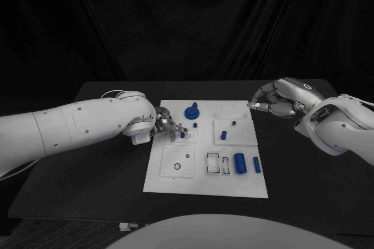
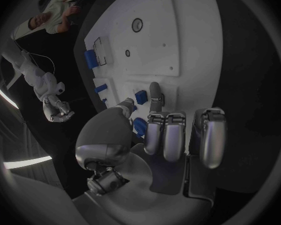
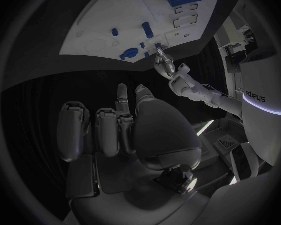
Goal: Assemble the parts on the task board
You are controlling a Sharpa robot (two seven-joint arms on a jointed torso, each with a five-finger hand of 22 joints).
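Black counter [image 1: 93, 168] is spreading widest under everything, carrying the white task board [image 1: 204, 181] at its middle. Reaching in over the board's far-left part, the left arm is lying bent with its left hand [image 1: 160, 126] turned toward the board; in the left wrist view the thumb and one extended finger [image 2: 155, 96] are closing around a small blue part [image 2: 141, 96] standing on the board, the other fingers curling in below, though whether they are truly pinching it is not something I can tell. Coming in from the other side, the right arm is holding the right hand [image 1: 274, 101] above the counter just beyond the board's far-right corner, fingers curled inward with nothing in them, one fingertip [image 3: 122, 91] sticking out. Lying on the board's near-right part are a fat blue cylinder [image 1: 240, 163] and a slimmer blue pin [image 1: 256, 164] beside it; a blue knobbed part [image 1: 192, 112] is standing near the far edge, and a short blue peg [image 1: 223, 134] is sitting between them.
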